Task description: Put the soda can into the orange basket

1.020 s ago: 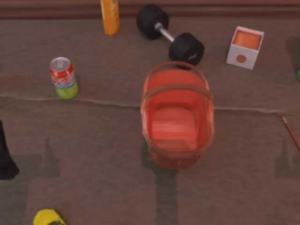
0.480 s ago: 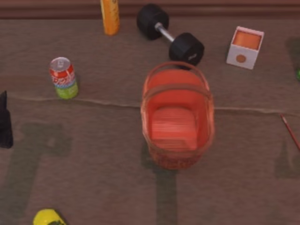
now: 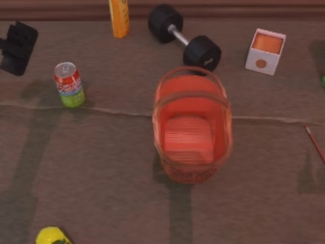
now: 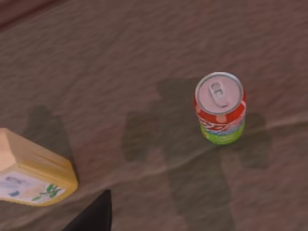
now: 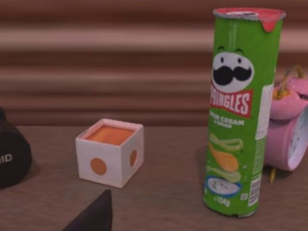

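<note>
Soda can (image 3: pixel 68 84) upright, right arm unseen.

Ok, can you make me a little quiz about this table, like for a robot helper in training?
1. True or false: the can is already in the basket.
2. What lies just beyond the basket's far rim? A) dumbbell B) yellow bottle C) white cube box
3. Fill in: the left gripper hovers beyond the can, near the table's far-left ____.

Key
1. False; it stands upright on the table, to the left of the basket.
2. A
3. Corner
</note>
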Available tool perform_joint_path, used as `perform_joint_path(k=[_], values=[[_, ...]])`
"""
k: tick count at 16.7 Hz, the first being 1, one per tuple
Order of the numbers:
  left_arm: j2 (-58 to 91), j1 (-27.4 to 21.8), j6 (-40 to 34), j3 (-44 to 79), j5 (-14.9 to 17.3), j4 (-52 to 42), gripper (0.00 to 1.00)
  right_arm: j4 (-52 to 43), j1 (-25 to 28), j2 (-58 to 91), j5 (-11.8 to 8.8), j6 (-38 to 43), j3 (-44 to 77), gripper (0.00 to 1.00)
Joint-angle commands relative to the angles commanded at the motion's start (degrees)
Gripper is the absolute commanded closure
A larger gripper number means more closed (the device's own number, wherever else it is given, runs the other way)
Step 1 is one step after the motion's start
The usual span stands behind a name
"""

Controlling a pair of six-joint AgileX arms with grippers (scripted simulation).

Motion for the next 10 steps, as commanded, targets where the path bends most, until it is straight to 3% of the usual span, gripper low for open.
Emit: perform_joint_path(k=[10], values=[[54.9, -1.9, 13.7, 54.0, -1.0, -32.6, 0.00, 0.0, 0.0, 0.0, 0.0, 0.0, 0.0, 0.00]])
